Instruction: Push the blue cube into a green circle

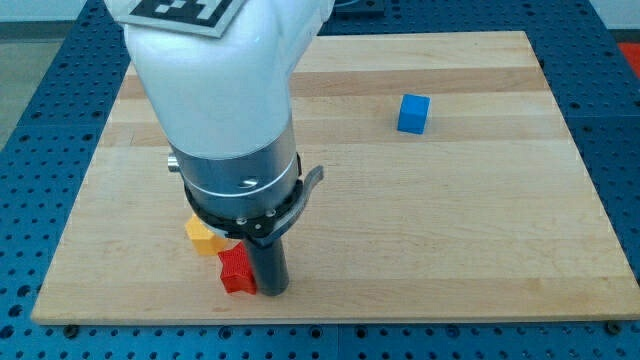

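Observation:
The blue cube (413, 114) sits on the wooden board (450, 220) toward the view's upper right, alone. My tip (271, 291) is at the view's lower left, far from the blue cube, touching the right side of a red block (236, 271). No green circle shows in this view; the arm hides part of the board's left side.
A yellow block (202, 235) lies just up-left of the red block, partly under the arm's white and black body (235, 130). The board's bottom edge runs close below my tip. A blue perforated table (620, 150) surrounds the board.

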`<state>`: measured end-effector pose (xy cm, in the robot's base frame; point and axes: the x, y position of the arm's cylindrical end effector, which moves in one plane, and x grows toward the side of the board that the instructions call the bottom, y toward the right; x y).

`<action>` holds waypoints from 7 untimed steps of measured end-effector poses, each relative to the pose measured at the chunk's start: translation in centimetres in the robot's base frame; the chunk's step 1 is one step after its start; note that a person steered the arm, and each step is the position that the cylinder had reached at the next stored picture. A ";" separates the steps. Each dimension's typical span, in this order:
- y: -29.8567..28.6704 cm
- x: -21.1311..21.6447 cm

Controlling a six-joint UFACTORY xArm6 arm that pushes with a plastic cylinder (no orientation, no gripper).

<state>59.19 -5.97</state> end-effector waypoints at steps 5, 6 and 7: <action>14.2 -9.3; 17.2 -15.8; 17.2 -20.5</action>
<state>38.70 11.26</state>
